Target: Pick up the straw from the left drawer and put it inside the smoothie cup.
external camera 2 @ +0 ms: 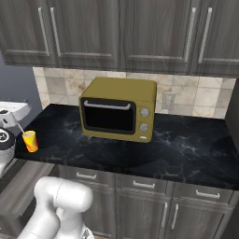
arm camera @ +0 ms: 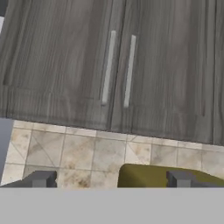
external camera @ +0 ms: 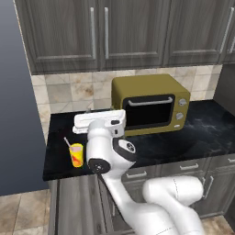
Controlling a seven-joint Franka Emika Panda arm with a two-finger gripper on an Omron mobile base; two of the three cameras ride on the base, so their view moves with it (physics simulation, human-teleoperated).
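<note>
Left base view: thin straw [external camera: 67, 142] seemingly inside cylindrical yellow smoothie cup [external camera: 76, 155]; gripper [arm camera: 112, 178] spread.

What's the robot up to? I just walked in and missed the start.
The straw already stands in the yellow cup at the left end of the black counter, beside the microwave. The gripper is open and holds nothing; it points at the upper cabinets and the tiled wall, well above the cup. The drawer below the cup looks pulled out.
</note>
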